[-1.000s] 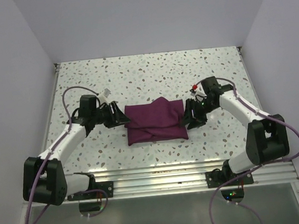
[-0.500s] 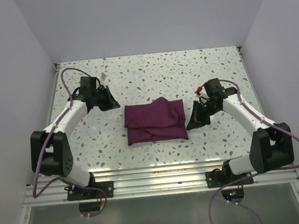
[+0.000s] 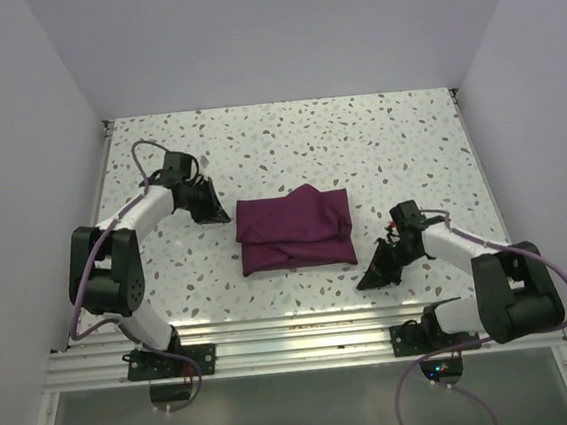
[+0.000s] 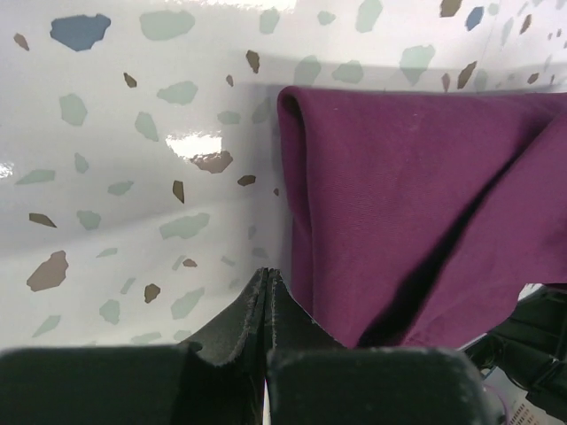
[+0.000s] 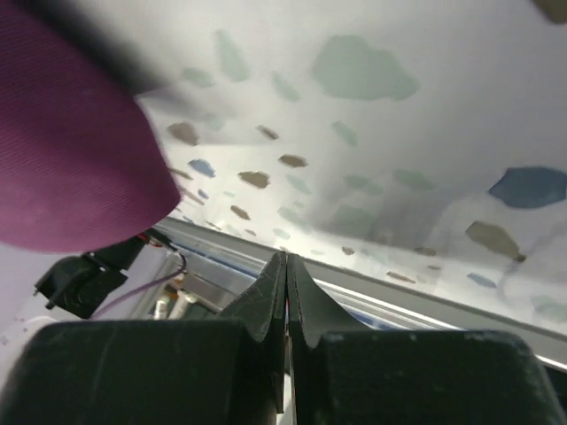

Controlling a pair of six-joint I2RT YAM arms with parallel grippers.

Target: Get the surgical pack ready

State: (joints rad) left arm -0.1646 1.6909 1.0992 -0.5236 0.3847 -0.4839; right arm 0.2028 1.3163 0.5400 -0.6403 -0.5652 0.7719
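Lilac-grey walls (image 3: 276,32) box you in on three sides, blank and close to the surface edges, so wide elbow swings are risky, especially on the left.

White speckled surface (image 3: 356,135), glossy; the left wrist view catches a glare patch on it. Judge it slick: a shoved bundle will slide rather than roll. A ribbed metal rail (image 3: 305,326) runs along the near edge.

Surgical pack (image 3: 296,233): deep maroon cloth, folded to a squarish bundle, lying mid-surface between your two arms. Overlapping flaps cross its top on a diagonal. The left side is a rounded, rolled fold and the near-right corner is blunt.
- Handling, by judgement: soft and light, no stiffness. Lifted by one point it will sag and the flaps will likely fall open.
- You cannot tell from here whether anything is wrapped inside. If so, expect more weight and shifting.
- Best hold: pinch the rolled left fold or a corner where the layers stack, both sides together. Avoid the loose top flap.

Left claw (image 3: 219,217): fingers pressed together on nothing, low to the surface just beside the pack's far-left corner, a sliver of bare surface between.

Right claw (image 3: 369,283): fingers also together, empty, off the pack's near-right corner toward the rail, farther away than the left.
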